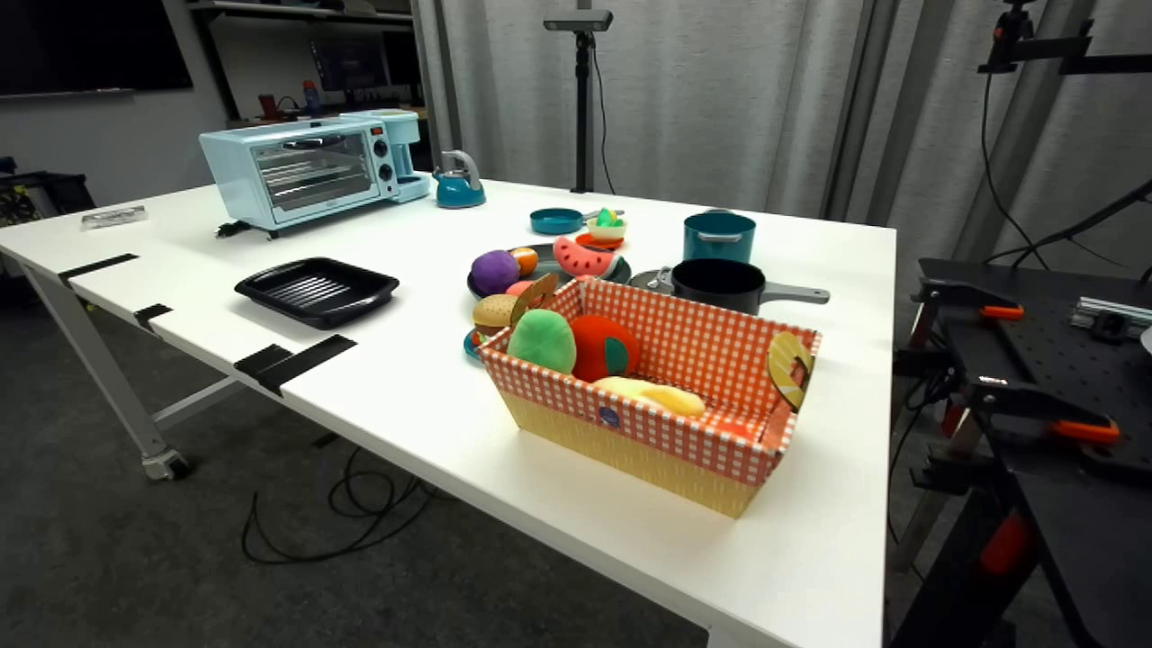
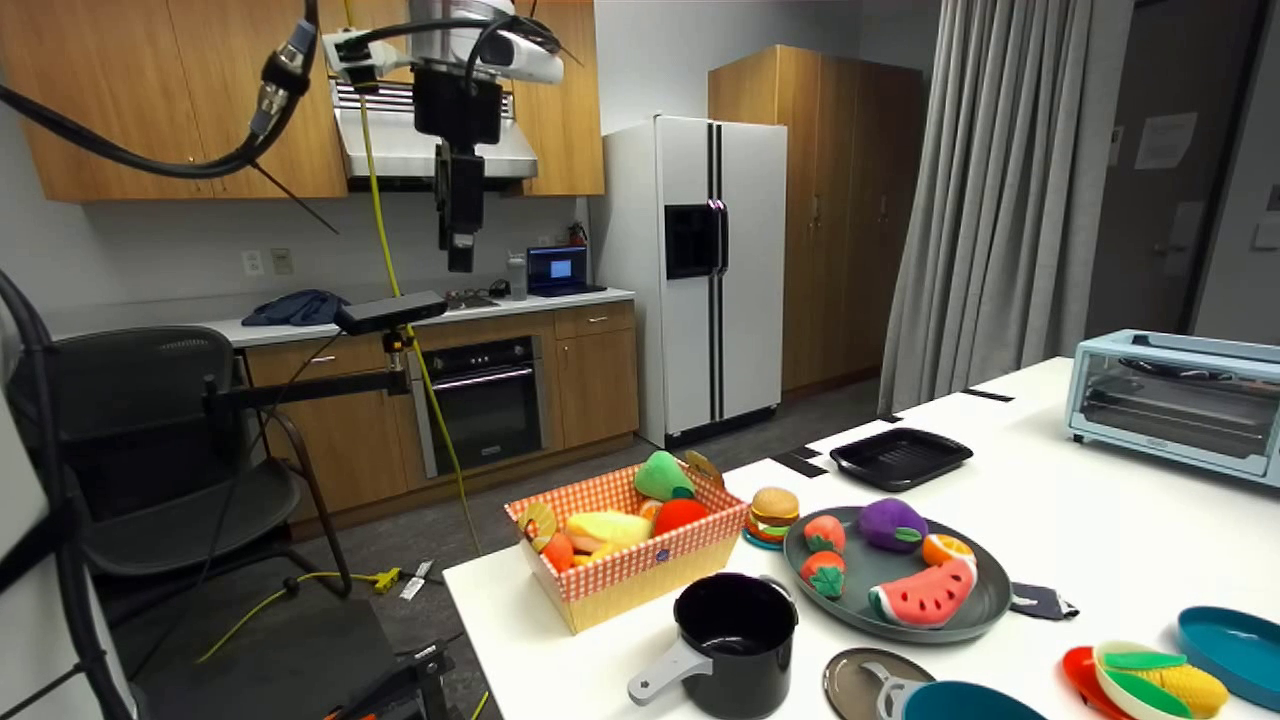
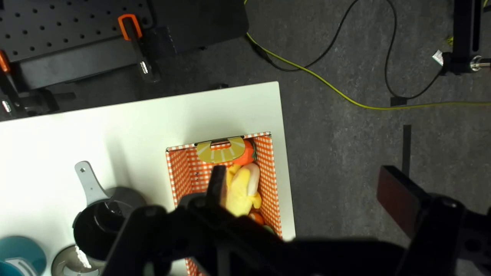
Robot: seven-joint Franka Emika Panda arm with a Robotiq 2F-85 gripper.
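The tool (image 3: pixel 308 190) hangs in the air well above the table (image 1: pixel 423 396), its two fingers spread wide and nothing gripped between them. In the wrist view one finger overlaps the gingham basket (image 1: pixel 630 450), while the other shows against the dark floor (image 3: pixel 337 153).

The basket stands upright on a corner of the table, red-and-white check inside and around the top, straw-patterned below. At one short end it has a handle flap (image 3: pixel 218 156) printed like a citrus slice. Inside lie a partly peeled plush banana (image 3: pixel 239 195), a round red fruit (image 1: pixel 587 342) with a green leaf, and a green one (image 1: pixel 543 342), probably a pear, though its lower part is hidden.

Just beside the basket sits a toy hamburger (image 2: pixel 773 515). Next to that is a dark grey round plate (image 2: pixel 862 565) carrying two strawberries (image 2: pixel 825 575), a purple fruit (image 2: pixel 885 522), an orange half (image 2: pixel 944 550) and a watermelon slice (image 2: pixel 925 597). A black saucepan (image 2: pixel 745 675) with a grey handle stands near the basket's long side, close to a glass lid (image 2: pixel 862 680) and a teal pot (image 1: pixel 720 241). Farther along the table are a black ridged tray (image 1: pixel 315 292), a cream bowl (image 1: pixel 605 231) holding corn, a teal kettle (image 1: pixel 460 193) and a pale blue toaster oven (image 1: pixel 229 171).
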